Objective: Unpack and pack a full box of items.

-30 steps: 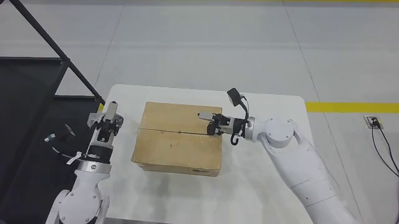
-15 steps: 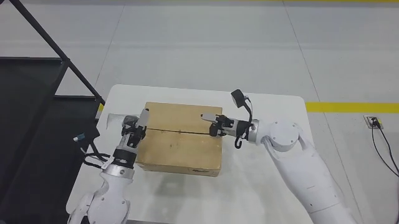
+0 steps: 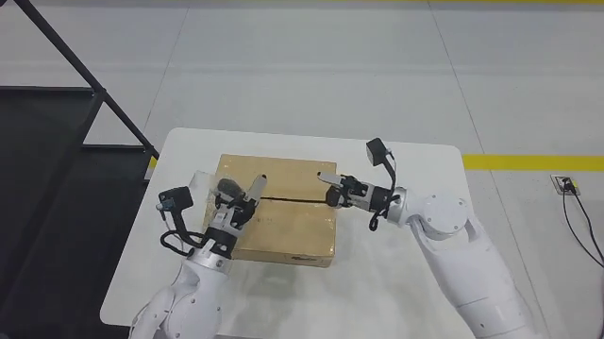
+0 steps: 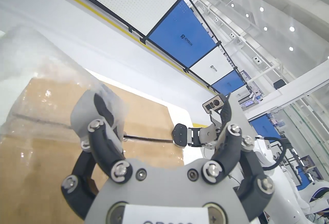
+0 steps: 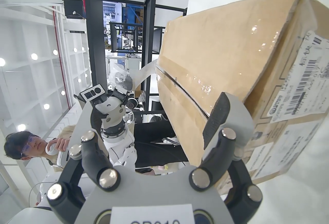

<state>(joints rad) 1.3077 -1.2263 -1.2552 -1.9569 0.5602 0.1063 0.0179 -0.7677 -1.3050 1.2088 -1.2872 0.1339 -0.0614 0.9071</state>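
Observation:
A shut cardboard box [image 3: 274, 216] sits mid-table, its top seam running lengthwise. My left gripper [image 3: 243, 191] hovers open over the box's left half. A strip of clear tape [image 4: 33, 55] clings to one of its fingers [image 4: 102, 109] and trails back past the box's left end [image 3: 196, 184]. In the left wrist view the gripper [image 4: 164, 106] has nothing between its spread fingers. My right gripper [image 3: 328, 188] is open at the seam's right end, just above the box edge. In its own view [image 5: 156, 112] the box [image 5: 218, 55] lies beside one finger, with labels on its end face.
The white table [image 3: 406, 273] has bare room to the right of the box and along its front. A black metal frame [image 3: 57, 150] stands off the table's left side. Grey floor lies beyond the far edge.
My left gripper swung from beside the box's left end to above its top, carrying the clear tape strip along. The right gripper drew back slightly to the right along the seam.

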